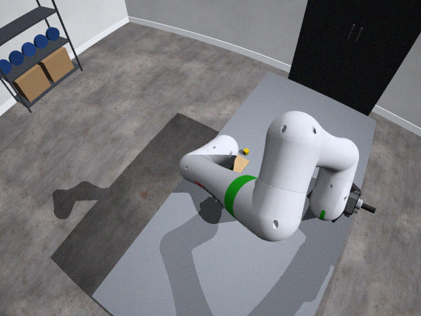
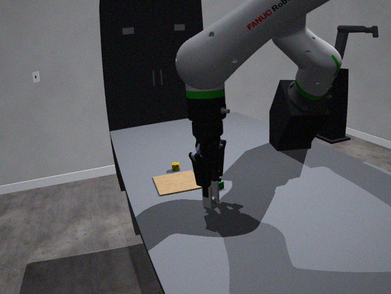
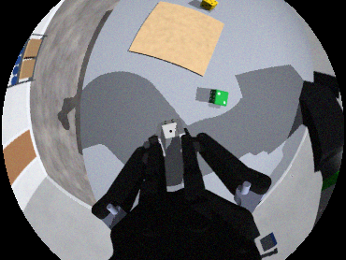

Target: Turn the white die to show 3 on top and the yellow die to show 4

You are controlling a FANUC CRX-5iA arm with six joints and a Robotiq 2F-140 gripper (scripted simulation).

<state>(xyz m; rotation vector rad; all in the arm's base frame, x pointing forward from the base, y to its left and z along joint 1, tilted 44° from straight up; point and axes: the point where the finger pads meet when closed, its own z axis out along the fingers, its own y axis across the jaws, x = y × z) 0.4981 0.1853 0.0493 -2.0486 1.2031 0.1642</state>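
Observation:
The white die is off the mat, low at the table, one pip on its upper face. My gripper points down with its fingers closed around this die; finger contact is partly hidden. The yellow die lies flat on the table just beyond the mat's far edge. The tan mat lies flat, with no die on it. The green die lies on the table beside the mat, light pips on top. The arm hides my gripper in the top view.
The grey table carries broad arm shadows. The green die is the nearest object to my fingers, ahead and to their right in the wrist view. The robot's dark pedestal stands at the back right. The table's long edge lies beside the mat in the exterior view's left.

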